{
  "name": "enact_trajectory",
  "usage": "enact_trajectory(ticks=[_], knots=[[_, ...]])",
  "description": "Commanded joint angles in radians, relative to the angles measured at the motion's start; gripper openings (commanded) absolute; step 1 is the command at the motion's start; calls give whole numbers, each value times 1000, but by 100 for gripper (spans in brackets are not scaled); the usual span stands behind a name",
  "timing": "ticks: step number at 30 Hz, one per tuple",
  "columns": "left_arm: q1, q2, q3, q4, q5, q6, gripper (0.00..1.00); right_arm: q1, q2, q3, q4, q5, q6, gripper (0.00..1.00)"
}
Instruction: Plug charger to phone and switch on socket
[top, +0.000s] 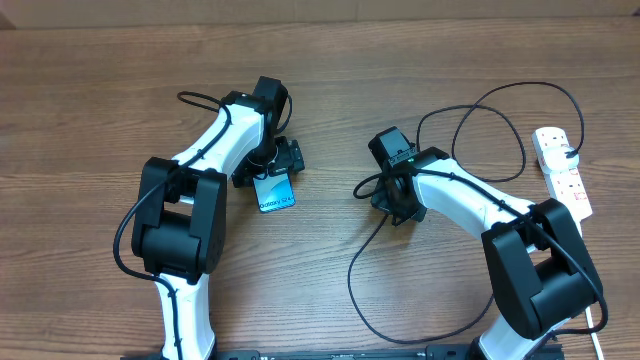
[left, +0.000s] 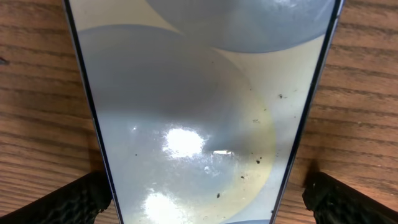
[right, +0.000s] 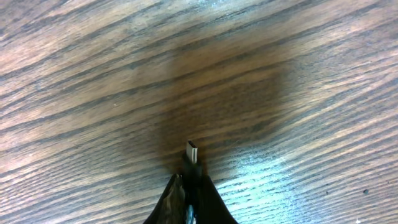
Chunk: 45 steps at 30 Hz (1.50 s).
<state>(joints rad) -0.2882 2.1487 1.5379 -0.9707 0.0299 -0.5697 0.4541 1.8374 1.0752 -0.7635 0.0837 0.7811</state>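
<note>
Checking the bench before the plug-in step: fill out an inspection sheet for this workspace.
Surface: wooden table, bare grain, no spills seen.
Job's things: phone lies flat, screen up, left of centre; charger is held at its plug end; socket sits at the right edge with a black plug in it.
Clutter: nothing seen.
Grippers: left gripper open, fingers either side of the phone; right gripper shut on the charger, metal tip poking out over the wood.
Cables: charger loops across the right half toward the socket; white cord runs off the near edge.
Surroundings: nothing seen.
</note>
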Motion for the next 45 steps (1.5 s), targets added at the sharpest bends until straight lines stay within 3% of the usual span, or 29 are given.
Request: enact_trajectory(ticks=[1,6,9,13,16,25,39,45], knots=[[0,72,-48,7,94,13,100,0,38,-34,-19,27,-8,4],[0,72,-48,12,95,13,100,-6,37,5,-23,-126,-264,4],[0,72,-48,15,95,13,100,-29,37,50,-24,-323,-447,4],[0,72,-48,14,95,13,100,-64,37,87,-34,-842,-771,4],[0,72,-48,15,102,13,99,-69,37,86,-40,-1110,-895,4],[0,72,-48,71,102,3,100,-43,37,80,-88,-1124,-1026,4],[0,72,-48,127,101,-5,100,-43,37,74,-76,-1125,-957,4],[0,72,-48,100,90,95,100,-43,37,74,-77,-1125,-937,4]])
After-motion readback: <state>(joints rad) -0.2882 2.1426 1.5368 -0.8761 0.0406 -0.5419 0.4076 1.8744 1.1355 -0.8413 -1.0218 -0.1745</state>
